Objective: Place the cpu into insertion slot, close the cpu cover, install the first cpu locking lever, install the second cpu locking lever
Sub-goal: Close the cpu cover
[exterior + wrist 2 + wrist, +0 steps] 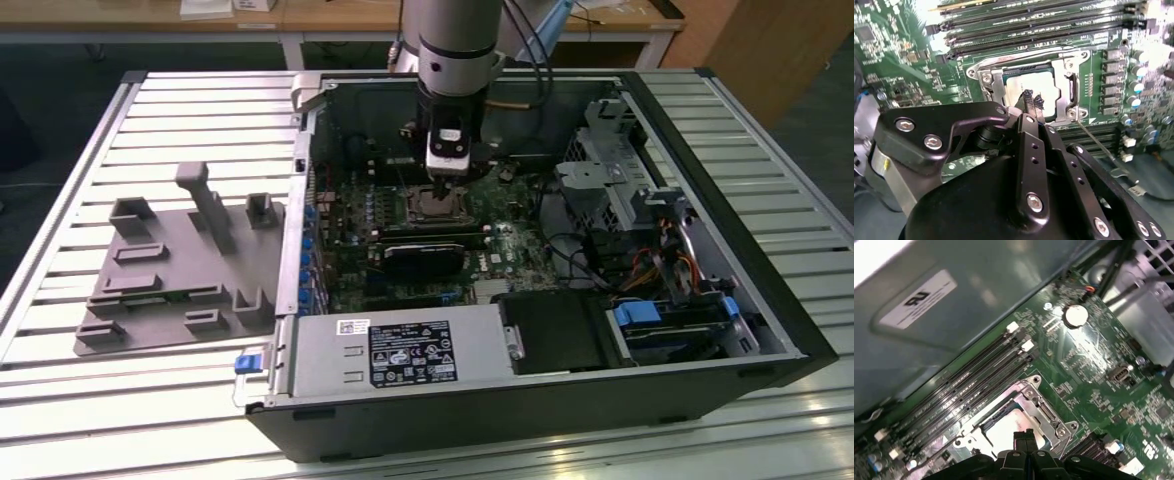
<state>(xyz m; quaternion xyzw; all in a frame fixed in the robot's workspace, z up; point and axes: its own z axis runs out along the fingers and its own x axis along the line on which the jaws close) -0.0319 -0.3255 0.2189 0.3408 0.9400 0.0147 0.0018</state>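
Past the near power supply box, we're seeing the cpu sitting in its socket, cpu cover framing it, gripper closing fingers together over it (empty). We're judging it light, stiff, fragile: edges only.

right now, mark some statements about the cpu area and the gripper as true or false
1. The cpu sits in its socket on the motherboard. True.
2. The gripper hangs over the power supply. False: it is right above the cpu.
3. The gripper's fingers are spread wide apart. False: the fingertips are closed together.
4. A grey fixture plate lies outside the computer case, on the exterior view's left. True.
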